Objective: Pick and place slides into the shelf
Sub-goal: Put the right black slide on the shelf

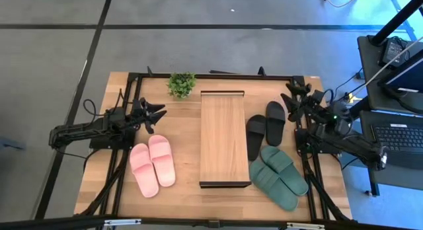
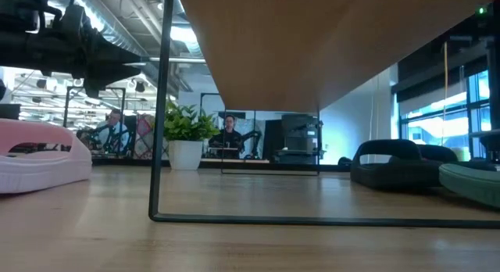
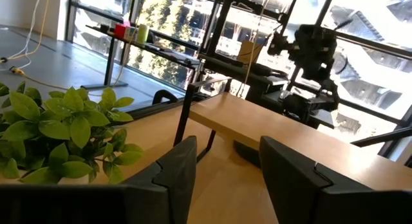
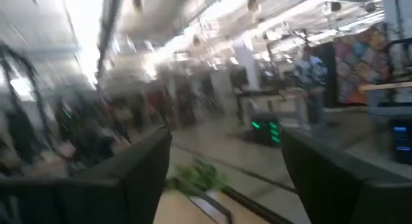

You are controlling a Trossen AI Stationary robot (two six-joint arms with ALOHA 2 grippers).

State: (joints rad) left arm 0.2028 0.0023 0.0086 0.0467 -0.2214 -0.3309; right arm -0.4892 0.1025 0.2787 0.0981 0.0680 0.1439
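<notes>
The shelf (image 1: 222,137), a wooden plank on a dark frame, stands mid-table with nothing on it; the low view looks under its plank (image 2: 312,45). The pale pink slides (image 1: 153,164) lie soles down left of it, one showing low (image 2: 39,155). The black slides (image 1: 266,124) and dark green slides (image 1: 279,176) lie right of it, both also in the low view, black (image 2: 402,162) and green (image 2: 473,182). My left gripper (image 1: 158,114) hovers open above the table, left of the shelf's far end (image 3: 222,169). My right gripper (image 1: 291,101) hovers open beyond the black slides (image 4: 225,166).
A small potted plant (image 1: 181,84) stands at the table's far edge, left of the shelf's far end and close to my left gripper (image 3: 58,130). Bare tabletop (image 1: 185,197) lies between the pink slides and the shelf. A desk with a laptop (image 1: 400,134) stands off the table's right.
</notes>
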